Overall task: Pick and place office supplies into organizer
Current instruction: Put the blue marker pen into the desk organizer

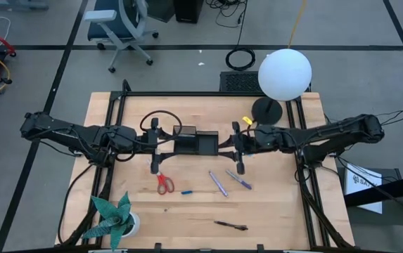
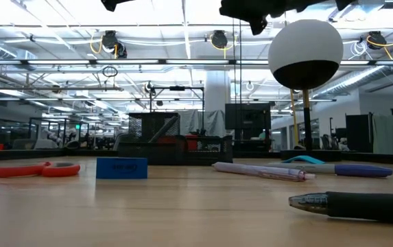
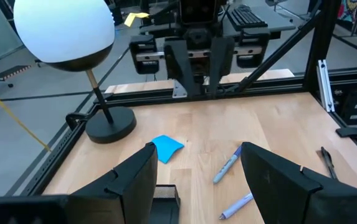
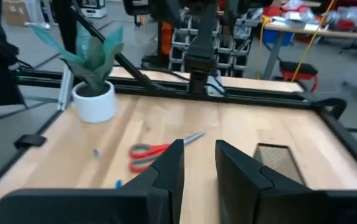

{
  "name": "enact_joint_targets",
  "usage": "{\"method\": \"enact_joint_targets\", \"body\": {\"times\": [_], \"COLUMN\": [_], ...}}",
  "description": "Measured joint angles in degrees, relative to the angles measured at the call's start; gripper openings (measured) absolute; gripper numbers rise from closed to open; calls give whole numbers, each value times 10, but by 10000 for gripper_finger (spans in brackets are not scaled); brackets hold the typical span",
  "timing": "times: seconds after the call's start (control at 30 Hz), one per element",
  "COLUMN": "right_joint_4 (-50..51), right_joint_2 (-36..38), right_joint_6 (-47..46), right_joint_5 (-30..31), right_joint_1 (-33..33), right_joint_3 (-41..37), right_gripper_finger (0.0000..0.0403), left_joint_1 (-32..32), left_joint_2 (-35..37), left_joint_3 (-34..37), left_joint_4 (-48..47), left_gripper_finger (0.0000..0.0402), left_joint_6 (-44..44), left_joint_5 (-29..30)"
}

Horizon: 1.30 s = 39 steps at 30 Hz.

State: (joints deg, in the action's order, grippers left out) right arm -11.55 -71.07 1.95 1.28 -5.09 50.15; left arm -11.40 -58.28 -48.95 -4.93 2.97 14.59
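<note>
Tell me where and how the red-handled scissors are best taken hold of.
Probably at the red handles: the red-handled scissors lie flat on the table, handles toward the front edge, blades pointing back toward the organizer. Come straight down with a hand's fingers across the handles, since the flat blades offer little to pinch.

The room was brightly and evenly lit from overhead; in the low view long rows of ceiling lights [image 2: 79, 34] glared white and washed out the upper part; the wooden table [image 1: 271, 211] looked evenly lit from above, with only soft, short shadows beside the pens [image 1: 219, 183]; the round white lamp globe [image 1: 285, 74] appeared almost blown out from above, while in the low view its underside was dark; the nearest black pen [image 2: 354, 204] in the low view was soft and out of focus; the right wrist view was blurred throughout, the plant [image 4: 91, 59] smeared.
</note>
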Motion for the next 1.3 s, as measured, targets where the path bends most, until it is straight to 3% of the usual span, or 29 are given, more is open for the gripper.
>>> {"method": "enact_joint_targets", "body": {"times": [0.17, 0.33, 0.47, 0.67, 1.0, 1.3], "right_joint_4": [57, 250, 381, 557, 748, 737], "right_joint_2": [0, -4, -12, -66, -219, -283], "right_joint_6": [-27, -93, -171, -291, -463, -507], "right_joint_5": [47, 154, 195, 189, 109, 73], "right_joint_1": [-46, -93, -123, -134, -124, -122], "right_joint_3": [4, 66, 135, 225, 316, 316], "right_gripper_finger": [84, 82, 80, 84, 80, 83], "left_joint_1": [0, 0, 0, 0, 0, 0], "left_joint_2": [0, 0, 0, 0, 0, 0], "left_joint_3": [0, 0, 0, 0, 0, 0], "left_joint_4": [0, 0, 0, 2, 4, 3], "left_gripper_finger": [239, 239, 239, 239, 239, 239], "left_joint_6": [0, 1, -1, -1, -3, -5], "left_joint_5": [0, 2, 3, 4, 5, 4]}}
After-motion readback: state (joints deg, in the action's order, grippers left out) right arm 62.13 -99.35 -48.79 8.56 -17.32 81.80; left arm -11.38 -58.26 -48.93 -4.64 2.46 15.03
